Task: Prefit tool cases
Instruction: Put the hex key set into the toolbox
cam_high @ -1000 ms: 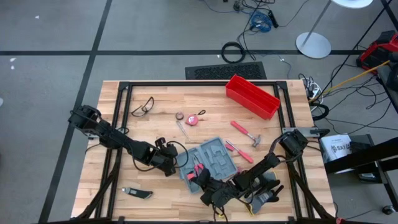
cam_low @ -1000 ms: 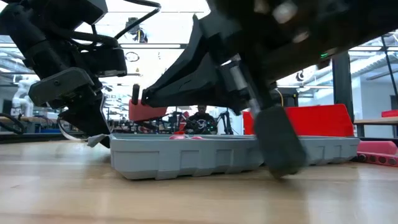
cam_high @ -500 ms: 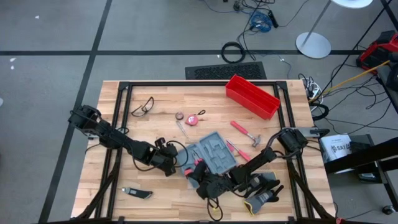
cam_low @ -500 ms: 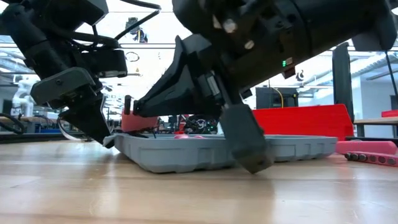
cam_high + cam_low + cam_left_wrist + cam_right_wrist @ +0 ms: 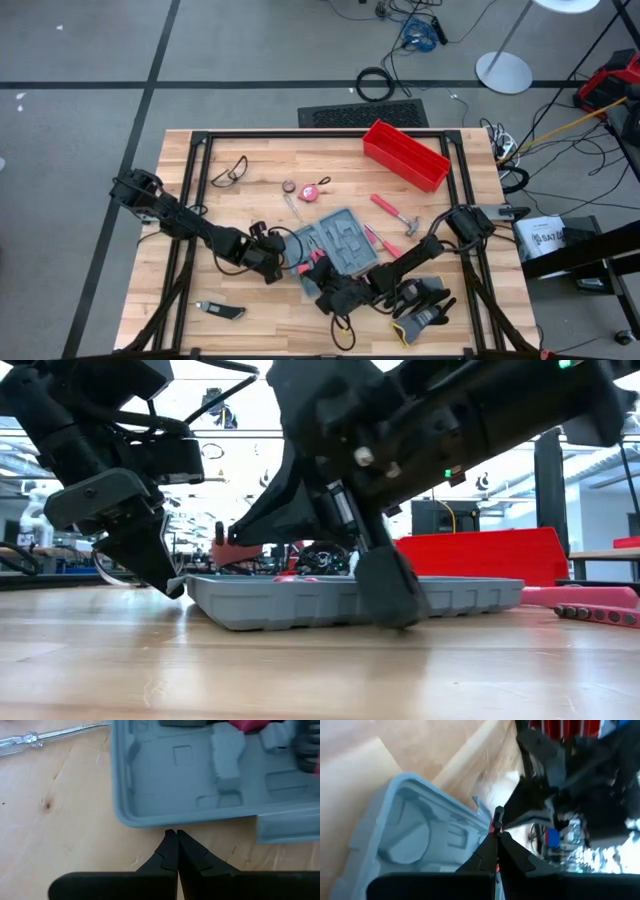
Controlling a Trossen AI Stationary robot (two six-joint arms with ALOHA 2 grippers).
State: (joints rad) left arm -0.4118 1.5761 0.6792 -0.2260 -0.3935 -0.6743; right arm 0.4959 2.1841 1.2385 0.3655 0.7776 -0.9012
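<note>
- The tool case [image 5: 338,243] lies open on the wooden table [image 5: 250,310], a little toward the front of the middle, moulded slots facing up. That is the sensible way for it to lie if tools are to be fitted into it.
- The left gripper [image 5: 172,836] sits low at the case's rim with its claw pinched shut on nothing. I take it to be bracing or nudging the edge, not grasping.
- The right gripper [image 5: 496,834] is at the case's front edge, claw also closed. Something red and black shows right at its tips, but I cannot tell whether it is held.
- From table height the case's near end looks flat on the wood, which suits two closed tips pressing from either side to turn or square it up.
- Loose items lie around it: a red-handled hammer [image 5: 394,213], a tape measure [image 5: 311,191], safety glasses [image 5: 229,171], gloves [image 5: 425,308], and a red bin [image 5: 405,154] well behind.
- No brand, label or lettering is readable on the case or tools.
</note>
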